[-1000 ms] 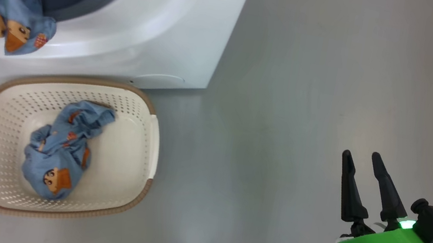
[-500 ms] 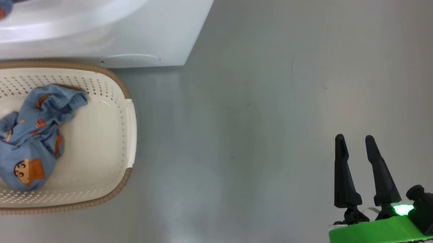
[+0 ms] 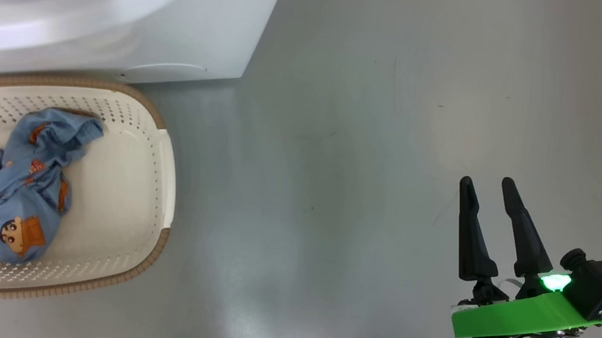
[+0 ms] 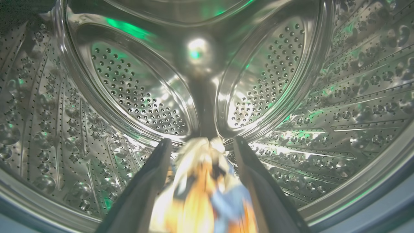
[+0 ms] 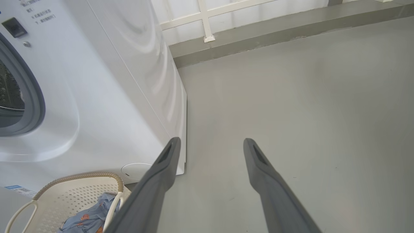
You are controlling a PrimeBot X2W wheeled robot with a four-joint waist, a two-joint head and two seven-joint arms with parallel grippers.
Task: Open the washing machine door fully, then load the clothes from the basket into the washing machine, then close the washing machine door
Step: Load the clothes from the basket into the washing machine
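Jaws of the left gripper (image 4: 202, 141) stand wide apart, deep inside the steel drum (image 4: 139, 94) of the washing machine (image 3: 119, 10). Between its fingers sits a cream garment (image 4: 200, 194) with orange and blue patches, heavily blurred; can't tell if the fingers touch it. Same on the right gripper (image 3: 486, 183): jaws wide, holding nothing, hanging over bare grey floor (image 3: 342, 139) at near right, well apart from everything else. On the floor at near left is the basket (image 3: 167, 183), right up against the machine's white front; can't tell if it touches. In the basket's bottom lies a crumpled blue garment (image 3: 22, 190) with orange cartoon prints.
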